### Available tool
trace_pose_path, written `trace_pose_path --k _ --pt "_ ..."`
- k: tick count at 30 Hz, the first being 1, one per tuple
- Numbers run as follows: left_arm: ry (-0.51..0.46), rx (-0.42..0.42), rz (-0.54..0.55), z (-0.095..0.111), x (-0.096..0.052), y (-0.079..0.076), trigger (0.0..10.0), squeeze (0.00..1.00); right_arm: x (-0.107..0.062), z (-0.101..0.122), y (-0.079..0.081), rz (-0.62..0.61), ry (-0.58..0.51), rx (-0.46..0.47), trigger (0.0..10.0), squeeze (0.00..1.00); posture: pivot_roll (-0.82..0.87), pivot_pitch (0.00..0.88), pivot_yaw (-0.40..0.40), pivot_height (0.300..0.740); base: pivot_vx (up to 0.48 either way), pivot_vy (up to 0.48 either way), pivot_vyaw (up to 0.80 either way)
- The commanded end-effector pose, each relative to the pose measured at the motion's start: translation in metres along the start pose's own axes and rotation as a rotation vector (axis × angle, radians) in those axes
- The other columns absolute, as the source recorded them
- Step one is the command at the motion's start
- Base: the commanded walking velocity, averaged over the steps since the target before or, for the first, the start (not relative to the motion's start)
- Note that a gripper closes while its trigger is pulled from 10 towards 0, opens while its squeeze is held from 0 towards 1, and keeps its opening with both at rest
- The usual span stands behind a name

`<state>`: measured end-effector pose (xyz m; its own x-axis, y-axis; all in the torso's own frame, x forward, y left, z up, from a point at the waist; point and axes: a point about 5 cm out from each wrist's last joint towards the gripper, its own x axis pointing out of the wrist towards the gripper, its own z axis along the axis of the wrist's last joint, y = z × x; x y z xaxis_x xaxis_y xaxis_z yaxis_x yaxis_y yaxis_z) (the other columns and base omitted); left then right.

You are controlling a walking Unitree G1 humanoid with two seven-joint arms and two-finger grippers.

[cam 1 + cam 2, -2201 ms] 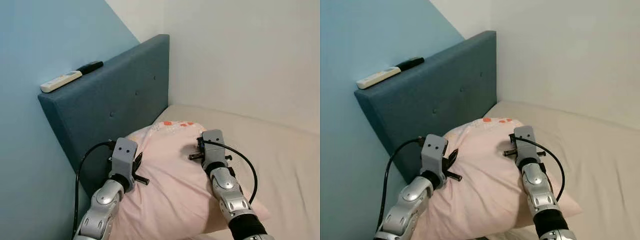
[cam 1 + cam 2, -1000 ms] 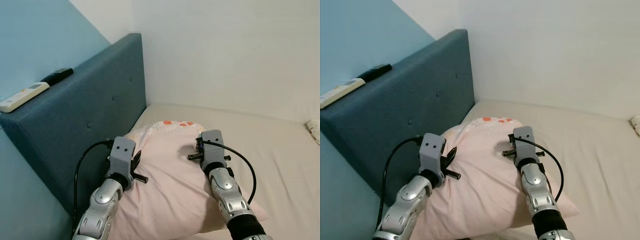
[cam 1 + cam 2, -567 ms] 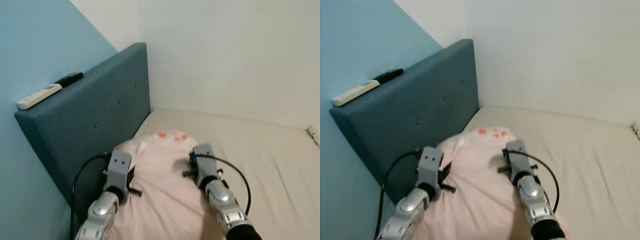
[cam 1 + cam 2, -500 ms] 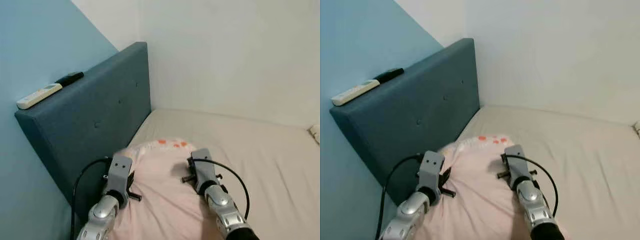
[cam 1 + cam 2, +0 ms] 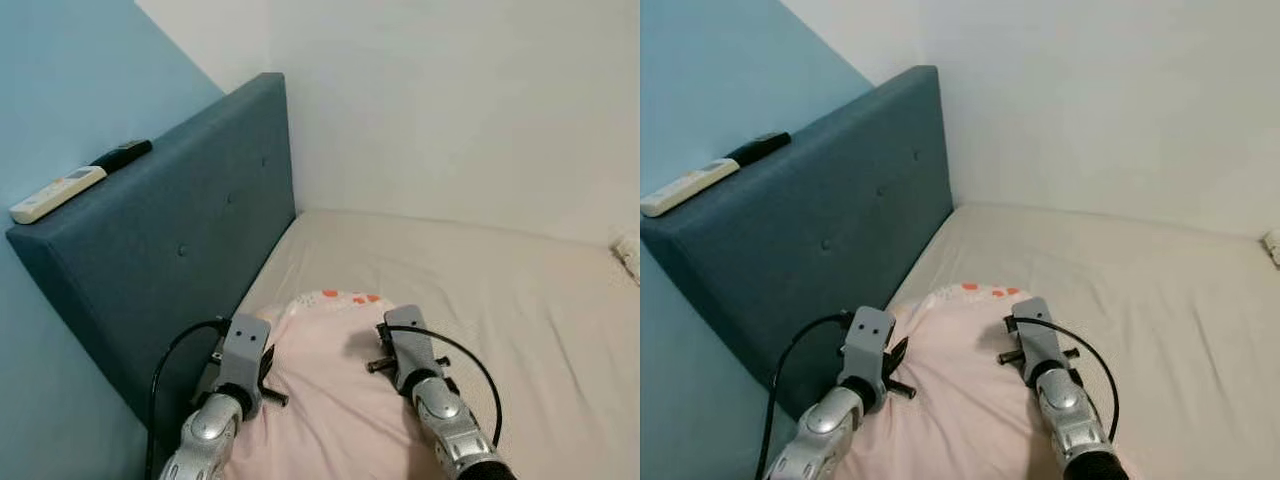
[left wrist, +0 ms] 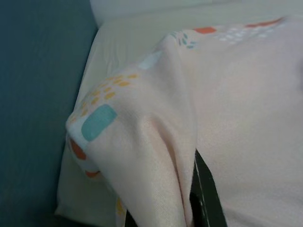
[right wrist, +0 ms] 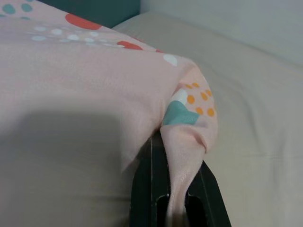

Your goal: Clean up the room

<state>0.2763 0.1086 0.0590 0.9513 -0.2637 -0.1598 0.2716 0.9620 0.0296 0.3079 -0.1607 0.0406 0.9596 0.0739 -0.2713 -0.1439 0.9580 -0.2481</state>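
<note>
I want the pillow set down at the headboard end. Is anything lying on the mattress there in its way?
Nothing visible. Both the left gripper and right gripper pinch the pillow, and the mattress up to the headboard looks bare.

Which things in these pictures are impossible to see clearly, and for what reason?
- Left gripper: left wrist view, pillow fabric folds over its fingers, so their grip is mostly covered.
- Pillow's near end: eye views, cut off by the bottom edge.
- White remote and black remote on the headboard: too small to read buttons.
- Pale object on the mattress: cut off by the right edge.
</note>
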Motion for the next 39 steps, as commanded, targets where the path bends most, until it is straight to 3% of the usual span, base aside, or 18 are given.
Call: trace_pose_path --k 1,15,24,26,28,32,39 --pt "-0.067 0.02 0.06 0.011 -0.001 0.016 10.0 0.0 0.003 0.009 -0.007 -0.05 -0.043 0.021 10.0 0.0 -0.02 0.0 0.017 0.74 0.0 0.356 0.0" --pt "-0.095 0.03 0.071 0.015 -0.003 0.019 10.0 0.0 0.004 0.011 -0.011 -0.066 -0.054 0.03 10.0 0.0 -0.02 0.0 0.019 0.74 0.0 0.017 0.0" --pt "-0.088 0.127 0.049 0.016 -0.001 0.014 10.0 0.0 0.003 0.01 -0.012 -0.076 -0.053 0.038 10.0 0.0 -0.02 0.0 0.024 0.74 0.0 -0.373 0.0" --pt "-0.084 0.11 0.052 0.016 -0.001 0.014 10.0 0.0 0.003 0.009 -0.013 -0.077 -0.053 0.039 10.0 0.0 -0.02 0.0 0.024 0.74 0.0 -0.48 0.0" --pt "-0.075 0.02 0.064 0.014 0.0 0.015 10.0 0.0 0.003 0.009 -0.014 -0.079 -0.053 0.039 10.0 0.0 -0.02 0.0 0.024 0.74 0.0 0.0 0.0" --pt "-0.062 0.067 0.112 0.016 0.002 0.019 10.0 0.0 0.003 0.011 -0.016 -0.083 -0.057 0.042 10.0 0.0 -0.02 0.0 0.022 0.74 0.0 0.0 0.0" --pt "-0.046 0.06 0.176 0.014 0.002 0.025 10.0 0.0 0.005 0.016 -0.017 -0.083 -0.078 0.049 10.0 0.0 -0.02 0.0 0.018 0.74 0.0 0.0 0.0"
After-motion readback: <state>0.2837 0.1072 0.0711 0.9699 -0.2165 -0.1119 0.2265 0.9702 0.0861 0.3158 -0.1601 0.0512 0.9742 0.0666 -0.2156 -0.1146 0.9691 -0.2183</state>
